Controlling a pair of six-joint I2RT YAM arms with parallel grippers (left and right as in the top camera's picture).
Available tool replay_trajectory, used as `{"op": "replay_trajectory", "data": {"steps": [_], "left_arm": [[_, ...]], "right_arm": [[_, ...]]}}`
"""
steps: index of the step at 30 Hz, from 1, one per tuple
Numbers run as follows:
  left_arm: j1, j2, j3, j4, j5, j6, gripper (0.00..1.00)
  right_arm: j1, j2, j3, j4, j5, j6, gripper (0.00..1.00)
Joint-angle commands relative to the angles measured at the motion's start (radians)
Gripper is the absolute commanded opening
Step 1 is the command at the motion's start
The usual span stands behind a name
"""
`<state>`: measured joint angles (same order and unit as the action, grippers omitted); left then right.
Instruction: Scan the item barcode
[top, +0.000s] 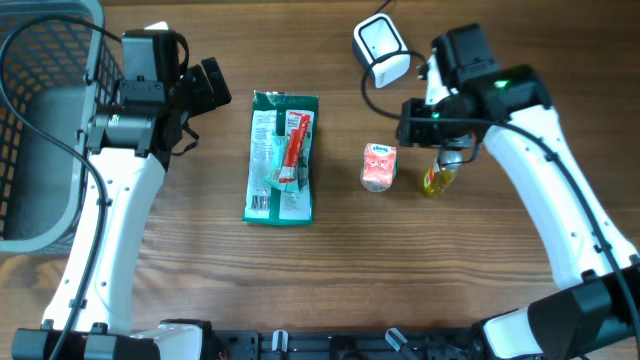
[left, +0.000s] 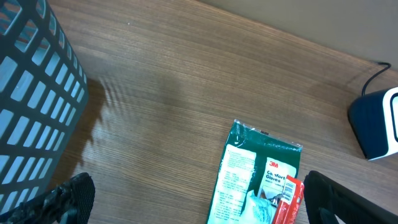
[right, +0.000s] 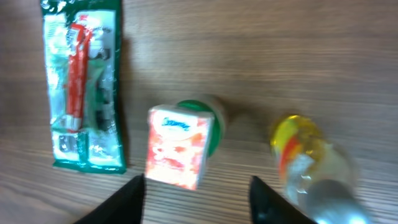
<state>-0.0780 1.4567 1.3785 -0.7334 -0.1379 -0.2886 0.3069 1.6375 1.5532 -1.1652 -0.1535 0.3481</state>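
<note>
Hovering: right gripper above the small pink-and-white cardboard carton, jaws parted, gripping nothing.
Idle side: left gripper near the grey plastic mesh basket, jaws wide open and empty.
Item: probably that carton, resting on a round green-rimmed tub between the flat green packet of gloves and the clear bottle of yellow liquid; could equally be the bottle, just beside it.
Scanner: white-and-black barcode reader at the far edge, apart from the carton, with a black cable trailing from it.
Risk, grasp: closing off-centre, likely nudges the light carton sideways or dents a wall.
Risk, neighbour: may clip the bottle with the nearer finger on the way down and send it rolling.
Risk, hidden: green-rimmed tub under the carton; may snag or tip the carton.
Risk, scan: barcode face not visible now; easily presents the wrong side to the reader, giving no read.
Risk, cable: may catch the wrist on the way over.
</note>
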Motion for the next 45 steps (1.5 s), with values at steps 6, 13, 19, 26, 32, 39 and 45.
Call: {"op": "replay_trajectory", "data": {"steps": [6, 13, 19, 26, 32, 39, 45], "left_arm": [[0.003, -0.003, 0.012, 0.003, -0.01, 0.023, 1.0], [0.003, -0.003, 0.012, 0.003, -0.01, 0.023, 1.0], [0.003, -0.003, 0.012, 0.003, -0.01, 0.023, 1.0], [0.003, -0.003, 0.012, 0.003, -0.01, 0.023, 1.0], [0.003, -0.003, 0.012, 0.003, -0.01, 0.023, 1.0], [0.003, -0.003, 0.012, 0.003, -0.01, 0.023, 1.0], [0.003, -0.003, 0.012, 0.003, -0.01, 0.023, 1.0]], "right_arm": [[0.083, -0.005, -0.119, 0.11, 0.041, 0.153, 0.4], [0.088, -0.005, -0.214, 0.208, 0.041, 0.176, 0.41], [0.088, -0.003, -0.24, 0.24, 0.041, 0.176, 0.41], [0.089, 0.008, -0.24, 0.232, 0.041, 0.179, 0.4], [0.089, 0.027, -0.24, 0.229, 0.04, 0.179, 0.4], [0.089, 0.069, -0.24, 0.225, 0.028, 0.179, 0.39], [0.089, 0.093, -0.24, 0.226, 0.025, 0.179, 0.35]]}}
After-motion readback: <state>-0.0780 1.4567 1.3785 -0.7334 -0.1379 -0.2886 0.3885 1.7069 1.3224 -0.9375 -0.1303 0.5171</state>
